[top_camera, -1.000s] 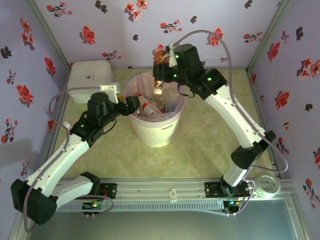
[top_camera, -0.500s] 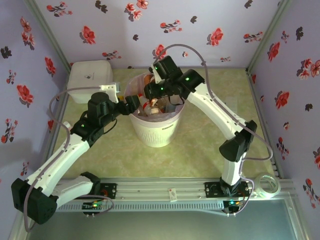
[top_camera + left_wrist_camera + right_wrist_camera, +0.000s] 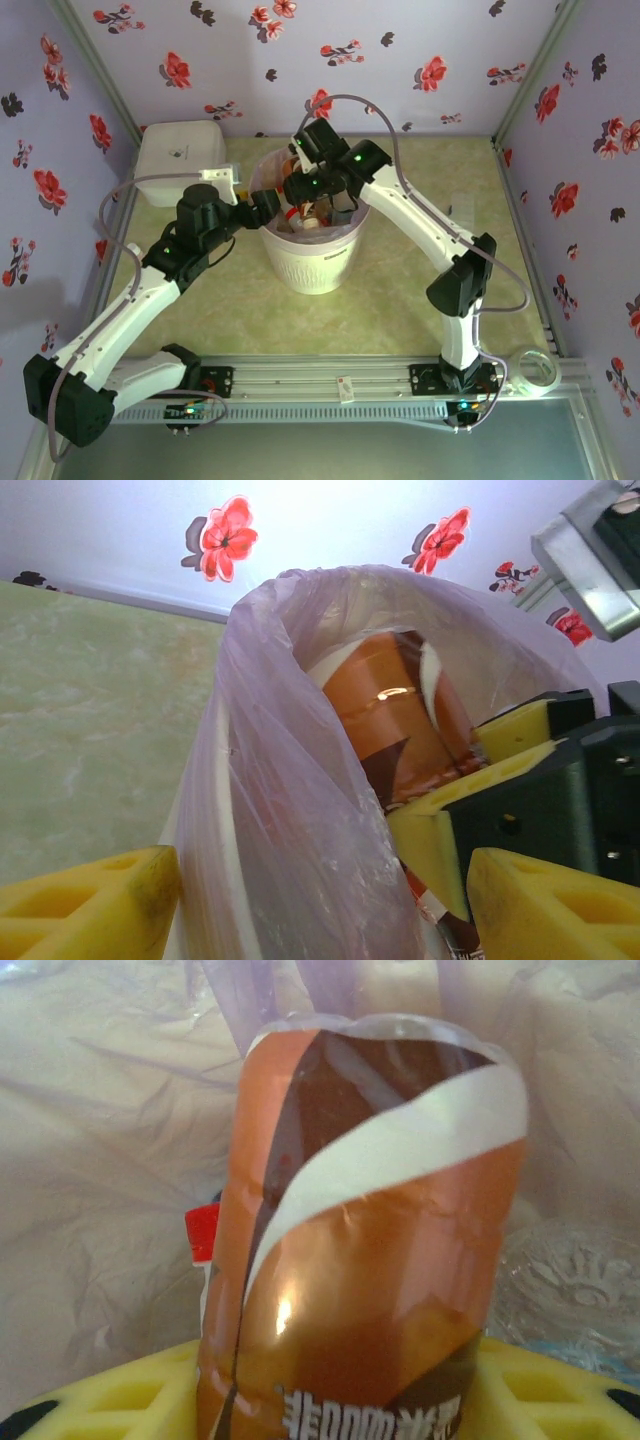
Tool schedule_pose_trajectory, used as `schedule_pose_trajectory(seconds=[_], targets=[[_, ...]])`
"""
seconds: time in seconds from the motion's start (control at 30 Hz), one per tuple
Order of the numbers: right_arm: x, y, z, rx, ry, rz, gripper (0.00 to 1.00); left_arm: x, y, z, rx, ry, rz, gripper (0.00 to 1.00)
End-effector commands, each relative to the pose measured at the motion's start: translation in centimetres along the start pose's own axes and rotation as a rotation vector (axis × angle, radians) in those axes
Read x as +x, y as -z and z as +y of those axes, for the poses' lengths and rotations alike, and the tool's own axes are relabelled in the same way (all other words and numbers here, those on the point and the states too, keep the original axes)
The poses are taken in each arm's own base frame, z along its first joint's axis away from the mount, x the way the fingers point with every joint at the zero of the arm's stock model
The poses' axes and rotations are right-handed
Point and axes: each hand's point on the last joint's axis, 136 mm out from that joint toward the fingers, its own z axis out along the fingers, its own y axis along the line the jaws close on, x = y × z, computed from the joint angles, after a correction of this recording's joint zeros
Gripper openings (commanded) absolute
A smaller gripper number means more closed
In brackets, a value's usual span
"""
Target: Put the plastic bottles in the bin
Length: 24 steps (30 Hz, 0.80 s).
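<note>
The right gripper (image 3: pixel 303 197) is clenched on a bottle (image 3: pixel 360 1240) with an orange and brown label and holds it inside the mouth of the bin (image 3: pixel 310 265). The left gripper (image 3: pixel 268 208) is at the bin's left rim. Its fingers (image 3: pixel 90 910) are spread wide, with the bag (image 3: pixel 290 810) between them.

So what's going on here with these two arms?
They are putting plastic bottles in a bin. The right gripper is closed on an orange-and-brown labelled bottle and has it inside the bin's mouth, not yet let go. The left gripper is open at the bin's rim, with one finger on either side of the bag-lined edge. Other bottles already lie inside.
</note>
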Motion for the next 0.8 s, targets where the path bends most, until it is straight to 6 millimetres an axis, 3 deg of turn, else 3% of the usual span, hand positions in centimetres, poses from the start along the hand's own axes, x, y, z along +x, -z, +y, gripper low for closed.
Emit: schedule_pose_trajectory(seconds=[0.0, 0.17, 0.5, 0.77], targets=[[3.2, -3.5, -0.8, 0.06, 0.036, 0.128, 0.6, -0.1, -0.3, -1.6, 0.054, -0.004, 0.005, 0.76], [1.2, -1.6, -0.8, 0.076, 0.044, 0.052, 0.72, -0.1, -0.3, -1.6, 0.055, -0.009, 0.006, 0.76], [-3.5, 4.6, -0.3, 0.061, 0.054, -0.126, 0.77, -0.2, -0.2, -1.7, 0.057, -0.016, -0.001, 0.76], [-4.9, 9.8, -1.5, 0.077, 0.045, -0.23, 0.78, -0.5, 0.2, -1.8, 0.052, -0.035, -0.008, 0.76]])
